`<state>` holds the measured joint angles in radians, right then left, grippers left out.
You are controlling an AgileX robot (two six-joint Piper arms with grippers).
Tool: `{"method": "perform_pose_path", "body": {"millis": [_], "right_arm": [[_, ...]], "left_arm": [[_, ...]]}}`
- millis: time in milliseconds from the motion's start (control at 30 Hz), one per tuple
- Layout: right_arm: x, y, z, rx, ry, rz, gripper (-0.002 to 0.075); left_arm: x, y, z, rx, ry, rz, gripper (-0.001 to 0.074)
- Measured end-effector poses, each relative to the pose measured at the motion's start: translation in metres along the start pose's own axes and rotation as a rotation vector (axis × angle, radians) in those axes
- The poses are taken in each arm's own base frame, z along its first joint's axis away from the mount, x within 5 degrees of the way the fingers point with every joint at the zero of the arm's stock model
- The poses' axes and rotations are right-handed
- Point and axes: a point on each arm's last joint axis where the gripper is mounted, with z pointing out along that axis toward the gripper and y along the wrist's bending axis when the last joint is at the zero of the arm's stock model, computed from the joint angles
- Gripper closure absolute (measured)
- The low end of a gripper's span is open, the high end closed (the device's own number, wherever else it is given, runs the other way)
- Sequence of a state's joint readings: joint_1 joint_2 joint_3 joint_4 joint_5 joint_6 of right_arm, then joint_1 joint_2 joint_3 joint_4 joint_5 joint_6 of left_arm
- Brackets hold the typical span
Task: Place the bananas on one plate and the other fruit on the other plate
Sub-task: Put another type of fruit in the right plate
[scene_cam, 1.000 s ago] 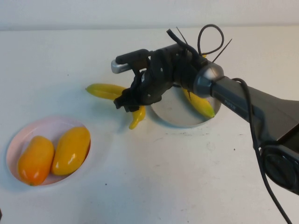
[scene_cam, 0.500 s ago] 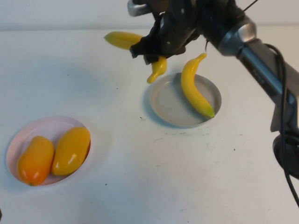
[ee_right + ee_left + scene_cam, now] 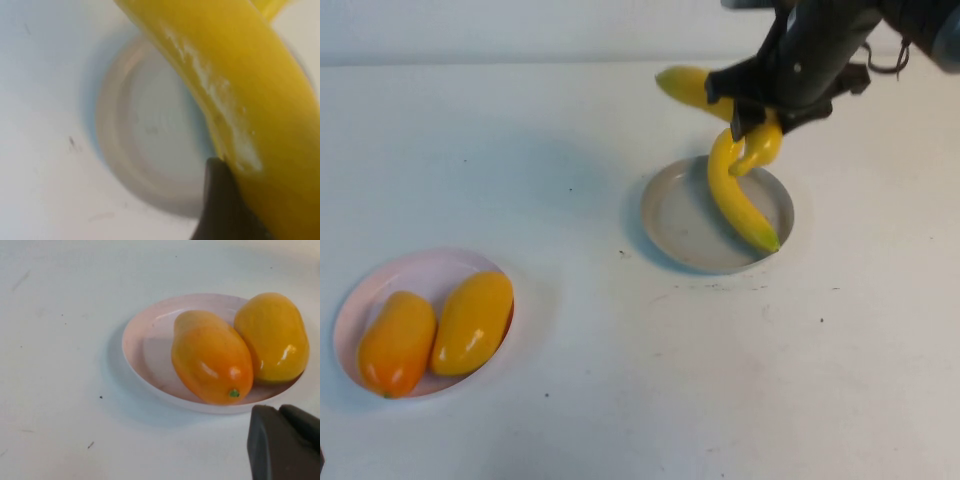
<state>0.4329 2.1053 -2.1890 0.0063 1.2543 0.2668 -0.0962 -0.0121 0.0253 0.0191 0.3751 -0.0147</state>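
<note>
My right end effector (image 3: 757,128) gripped 1 banana (image 3: 695,88) above the grey plate (image 3: 672,215) near the bench's far edge, ready to join the other banana (image 3: 735,200). My left end effector (image 3: 282,442) stayed clenched beside the pink plate (image 3: 360,295) with 2 mangoes (image 3: 472,322).

No text, label, brand, number or sign can be read in any of the views: nothing legible shows on the fruit, the plates, the worktop or the arm.
</note>
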Motion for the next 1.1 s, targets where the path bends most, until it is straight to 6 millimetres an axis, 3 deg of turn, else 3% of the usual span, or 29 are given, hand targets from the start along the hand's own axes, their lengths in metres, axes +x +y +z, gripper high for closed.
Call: {"method": "perform_pose_path", "body": {"millis": [167,433,600,900,1100], "right_arm": [[0.025,0.0,0.052,-0.025,0.188,0.041,0.0403],[0.038,0.003,0.1,-0.066,0.297,0.089,0.0403],[0.039,0.003,0.107,-0.068,0.308,0.093,0.0402],[0.04,0.004,0.108,-0.075,0.311,0.097,0.0298],[0.032,0.009,0.097,-0.119,0.278,0.109,0.0289]], "left_arm": [[0.0,0.0,0.0,0.0,0.0,0.0,0.074],[0.0,0.0,0.0,0.0,0.0,0.0,0.074],[0.0,0.0,0.0,0.0,0.0,0.0,0.074],[0.0,0.0,0.0,0.0,0.0,0.0,0.074],[0.0,0.0,0.0,0.0,0.0,0.0,0.074]]}}
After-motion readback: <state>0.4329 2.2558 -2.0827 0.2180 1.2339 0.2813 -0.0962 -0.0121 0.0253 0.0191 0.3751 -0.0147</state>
